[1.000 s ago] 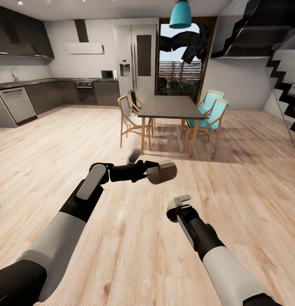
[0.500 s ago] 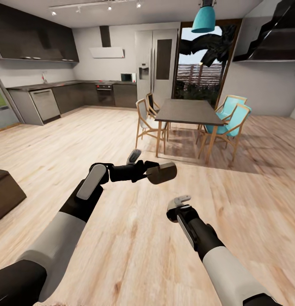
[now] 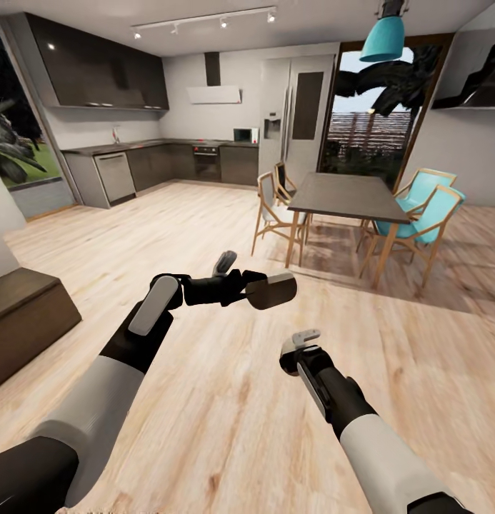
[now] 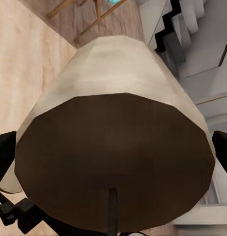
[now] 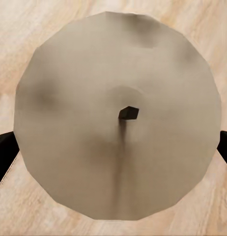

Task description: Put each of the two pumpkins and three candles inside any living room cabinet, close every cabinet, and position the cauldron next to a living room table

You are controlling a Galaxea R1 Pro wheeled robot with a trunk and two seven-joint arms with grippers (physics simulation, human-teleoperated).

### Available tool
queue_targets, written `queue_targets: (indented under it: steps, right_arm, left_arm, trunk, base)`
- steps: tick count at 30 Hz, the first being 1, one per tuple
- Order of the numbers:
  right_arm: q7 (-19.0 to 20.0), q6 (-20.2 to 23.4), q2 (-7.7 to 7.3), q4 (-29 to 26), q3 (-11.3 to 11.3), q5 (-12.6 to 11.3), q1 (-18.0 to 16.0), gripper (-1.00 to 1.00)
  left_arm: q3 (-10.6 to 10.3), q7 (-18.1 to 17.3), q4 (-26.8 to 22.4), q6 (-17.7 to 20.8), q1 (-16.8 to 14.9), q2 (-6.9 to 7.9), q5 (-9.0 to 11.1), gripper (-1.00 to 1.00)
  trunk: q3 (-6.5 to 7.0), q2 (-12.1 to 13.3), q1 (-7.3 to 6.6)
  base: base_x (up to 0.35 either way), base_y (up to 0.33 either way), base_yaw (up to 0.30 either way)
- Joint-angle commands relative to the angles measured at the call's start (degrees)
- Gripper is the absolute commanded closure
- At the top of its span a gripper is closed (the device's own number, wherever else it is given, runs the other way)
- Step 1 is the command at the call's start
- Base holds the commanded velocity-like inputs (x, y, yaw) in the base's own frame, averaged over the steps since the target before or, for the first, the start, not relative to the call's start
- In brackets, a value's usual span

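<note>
My left gripper point(image 3: 256, 287) is shut on a stubby cream candle point(image 3: 274, 291), held sideways above the plank floor. In the left wrist view this candle point(image 4: 118, 147) sits between the dark fingertips point(image 4: 3, 152), its darker wick end facing the camera. My right gripper point(image 3: 302, 348) hangs lower and to the right. The right wrist view shows it shut on a second candle point(image 5: 118, 118), seen from its flat top with a short dark wick. The end of the low dark brown cabinet point(image 3: 26, 318) shows at the left edge. Pumpkins, cauldron and the glass-topped table are out of view.
A dark dining table point(image 3: 347, 196) with wooden and teal chairs point(image 3: 426, 207) stands ahead on the right. The grey kitchen counters point(image 3: 133, 157) line the far left wall. A teal lamp point(image 3: 383, 39) hangs overhead. Light wood floor point(image 3: 168, 228) stretches between me and them.
The whole view has swung left: dining table and kitchen slid right, and the dark brown cabinet came in at the left. Both arms hold the same pose with their candles.
</note>
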Motion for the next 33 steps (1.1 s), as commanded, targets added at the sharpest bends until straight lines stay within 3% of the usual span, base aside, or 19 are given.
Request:
queue_targets:
  steps: [1, 18, 28, 33]
  right_arm:
    - [-0.01, -0.01, 0.00, 0.00, 0.00, -0.01, -0.01, 1.00]
    - [0.00, -0.04, 0.09, 0.22, 0.06, -0.10, -0.02, 1.00]
    - [0.00, -0.09, 0.09, 0.89, 0.08, -0.10, 0.00, 1.00]
    - [0.00, -0.59, 0.09, 1.33, 0.08, -0.10, -0.02, 1.00]
  left_arm:
    - [0.01, -0.02, 0.00, -0.05, -0.01, 0.00, 0.41, 1.00]
    - [0.01, -0.02, 0.00, -0.14, -0.01, 0.00, 0.43, 1.00]
    - [0.01, -0.02, 0.00, -0.14, 0.00, 0.00, 0.41, 1.00]
    - [0.01, -0.02, 0.00, -0.14, 0.00, 0.00, 0.41, 1.00]
  trunk:
    - [0.23, 0.42, -0.23]
    - [4.06, 7.23, -3.96]
    - [6.31, 11.24, -6.16]
    - [7.43, 13.25, -7.25]
  base:
    - [0.000, 0.000, 0.250]
    - [-0.004, 0.000, 0.250]
    - [-0.286, 0.000, 0.251]
    - [-0.074, 0.000, 0.251]
